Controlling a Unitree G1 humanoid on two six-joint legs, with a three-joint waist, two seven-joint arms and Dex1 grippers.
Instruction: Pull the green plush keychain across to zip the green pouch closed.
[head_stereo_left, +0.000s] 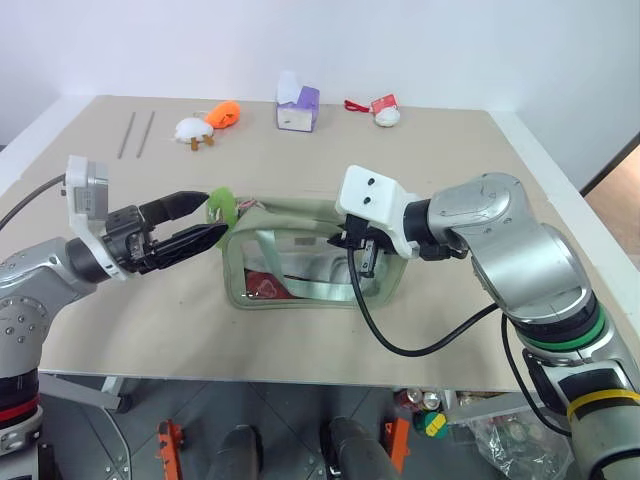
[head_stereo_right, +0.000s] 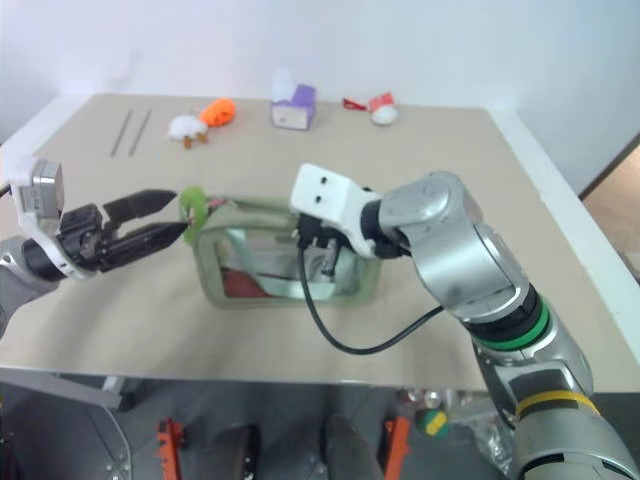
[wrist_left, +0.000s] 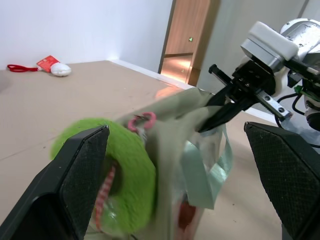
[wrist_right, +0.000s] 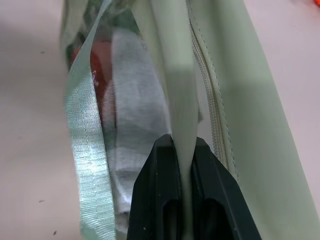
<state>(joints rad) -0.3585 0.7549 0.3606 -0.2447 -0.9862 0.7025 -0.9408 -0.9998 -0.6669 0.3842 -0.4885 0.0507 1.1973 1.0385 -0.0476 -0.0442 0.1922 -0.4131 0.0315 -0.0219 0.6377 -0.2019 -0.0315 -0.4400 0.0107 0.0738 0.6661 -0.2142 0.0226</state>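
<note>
Beige table (head_stereo_left: 300, 330): one green pouch (head_stereo_left: 300, 250), right gripper (wrist_right: 182, 150) pinching; one green plush keychain (head_stereo_left: 221, 206), left gripper (head_stereo_left: 208, 217) agape.

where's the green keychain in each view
Left eye: keychain at the pouch's left end, by the left hand.
Right eye: same spot.
Left wrist: low, between the fingers.
Right wrist: not in it.
Shared landmark: the pouch.

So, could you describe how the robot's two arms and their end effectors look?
Both arms have rounded silver-grey metal shells. Each wrist carries a white box-shaped camera housing. The left end effector has two black wedge-shaped fingers with finely textured pads. The right end effector has slim black fingers too. A black cable loops from the right wrist, and that arm has a green ring and a yellow ring lower down.
</note>
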